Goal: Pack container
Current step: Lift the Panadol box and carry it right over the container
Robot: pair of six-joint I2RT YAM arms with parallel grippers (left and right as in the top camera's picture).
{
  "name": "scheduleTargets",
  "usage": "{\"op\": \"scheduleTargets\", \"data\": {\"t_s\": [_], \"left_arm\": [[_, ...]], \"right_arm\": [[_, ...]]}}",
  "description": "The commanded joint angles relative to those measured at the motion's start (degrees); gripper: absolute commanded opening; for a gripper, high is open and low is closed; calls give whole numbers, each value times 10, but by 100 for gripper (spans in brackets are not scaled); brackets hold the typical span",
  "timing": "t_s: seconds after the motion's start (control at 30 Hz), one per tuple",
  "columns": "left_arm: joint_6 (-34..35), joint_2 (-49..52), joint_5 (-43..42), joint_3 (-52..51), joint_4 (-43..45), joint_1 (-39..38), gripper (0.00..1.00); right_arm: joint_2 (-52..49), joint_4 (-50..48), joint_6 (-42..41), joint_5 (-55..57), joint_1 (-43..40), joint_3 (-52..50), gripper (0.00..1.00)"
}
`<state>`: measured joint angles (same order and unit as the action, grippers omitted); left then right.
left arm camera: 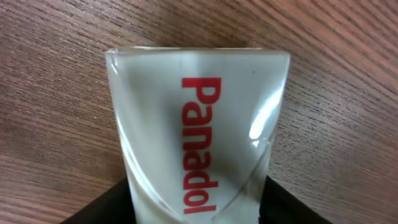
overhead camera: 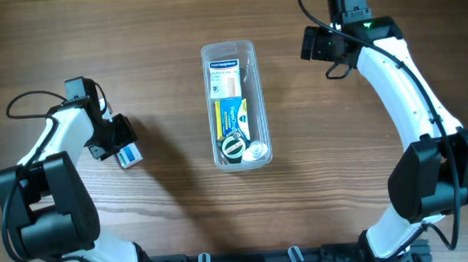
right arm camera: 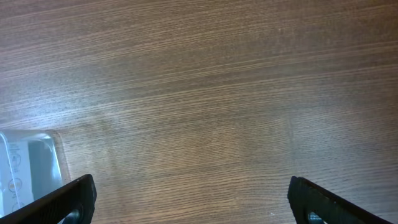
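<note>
Container (overhead camera: 231, 104) lies at centre frame on the bench (overhead camera: 157, 39), long axis top to bottom, already part-filled. Judged light, thin-walled, slick and liable to flex; best taken across the narrow walls near the rim. Left pincer (overhead camera: 121, 149), left of frame, is closed upon a Panadol box (left arm camera: 199, 143). Right pincer (overhead camera: 318, 45), upper right, stands wide open and empty.

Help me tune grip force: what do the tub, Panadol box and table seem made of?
The tub: clear, glossy plastic by the look; contents show through its walls. The box: white glossy cardboard, probably; sharp edges and a glare streak. The table: wood or wood-look laminate, matt, with visible grain.
</note>
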<state>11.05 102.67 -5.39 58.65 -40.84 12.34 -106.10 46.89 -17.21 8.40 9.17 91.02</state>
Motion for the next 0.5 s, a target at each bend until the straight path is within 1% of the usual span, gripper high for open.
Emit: {"op": "scheduleTargets", "data": {"t_s": [0.0, 0.2, 0.27, 0.33, 0.47], "left_arm": [[1, -7, 10, -7, 6, -2, 57], [1, -7, 9, -7, 17, -2, 55], [2, -7, 9, -6, 17, -2, 52], [2, -7, 9, -5, 17, -2, 52], [23, -10, 9, 0, 17, -2, 52]], "right_arm": [[12, -1, 6, 5, -1, 8, 100], [12, -1, 7, 5, -1, 8, 100], [12, -1, 6, 5, -1, 8, 100], [12, -1, 7, 5, -1, 8, 100], [12, -1, 7, 5, -1, 8, 100]]}}
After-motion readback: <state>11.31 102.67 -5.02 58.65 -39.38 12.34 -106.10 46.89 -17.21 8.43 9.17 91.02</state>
